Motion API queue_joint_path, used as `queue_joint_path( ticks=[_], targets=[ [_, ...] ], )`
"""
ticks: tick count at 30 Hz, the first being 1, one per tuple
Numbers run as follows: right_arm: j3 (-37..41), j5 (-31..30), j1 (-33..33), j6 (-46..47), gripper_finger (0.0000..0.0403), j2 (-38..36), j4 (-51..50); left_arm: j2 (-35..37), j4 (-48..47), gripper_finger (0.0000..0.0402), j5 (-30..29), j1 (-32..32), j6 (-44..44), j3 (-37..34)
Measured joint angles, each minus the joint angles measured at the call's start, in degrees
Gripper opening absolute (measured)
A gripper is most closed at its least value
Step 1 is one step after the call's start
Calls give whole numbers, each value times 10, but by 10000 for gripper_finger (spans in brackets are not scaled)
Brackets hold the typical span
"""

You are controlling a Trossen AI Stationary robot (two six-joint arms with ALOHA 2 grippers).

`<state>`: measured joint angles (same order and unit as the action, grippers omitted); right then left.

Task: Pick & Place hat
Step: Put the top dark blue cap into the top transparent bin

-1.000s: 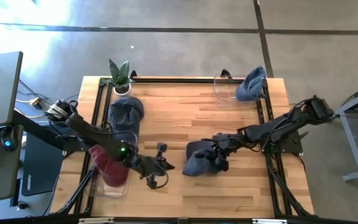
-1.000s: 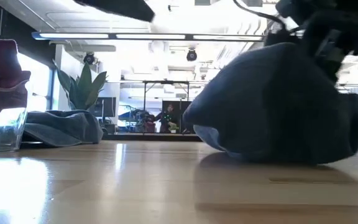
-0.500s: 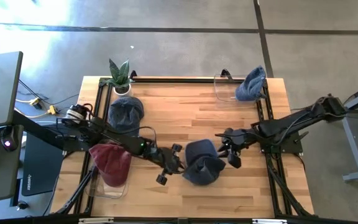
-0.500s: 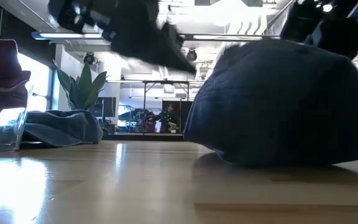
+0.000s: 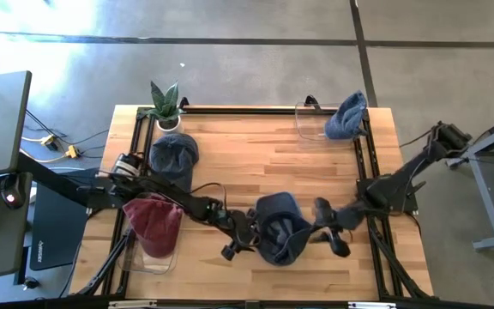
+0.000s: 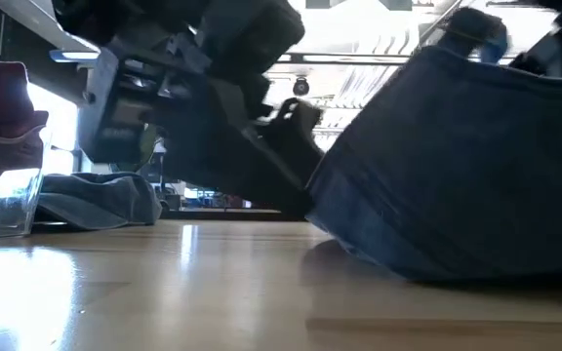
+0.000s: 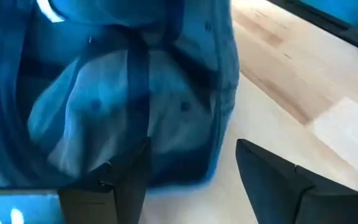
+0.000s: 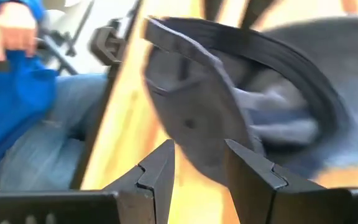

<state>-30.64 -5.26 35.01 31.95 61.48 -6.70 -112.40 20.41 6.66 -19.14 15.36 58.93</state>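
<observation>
High view: overhead, straight down, whole table (image 5: pixel 230 146). Low view: table height, level across, close. Wrist views: very close. All four share the dark blue hat (image 5: pixel 280 230) near the table's front.

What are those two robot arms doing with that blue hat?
The two arms are working on a dark blue hat lying near the front middle of the wooden table. The left gripper is at the hat's left edge with its fingers spread apart. The right gripper is just off the hat's right side, fingers open, with the crown's open rim in front of them. Neither has a hold on it. Around the table lie a red hat, two more blue hats and a small plant.
</observation>
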Motion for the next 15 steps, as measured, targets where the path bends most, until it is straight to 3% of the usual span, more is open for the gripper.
queue_joint_path(
  ticks=[6,12,15],
  targets=[
    [0,-31,67,-33,130,34,100,-23,-17,163,-1,0,35,47],
    [-1,-105,108,-75,130,65,145,-16,-198,29,-2,0,45,132],
    [-1,-122,103,-94,130,98,181,-4,-302,14,-2,0,26,194]
  ],
)
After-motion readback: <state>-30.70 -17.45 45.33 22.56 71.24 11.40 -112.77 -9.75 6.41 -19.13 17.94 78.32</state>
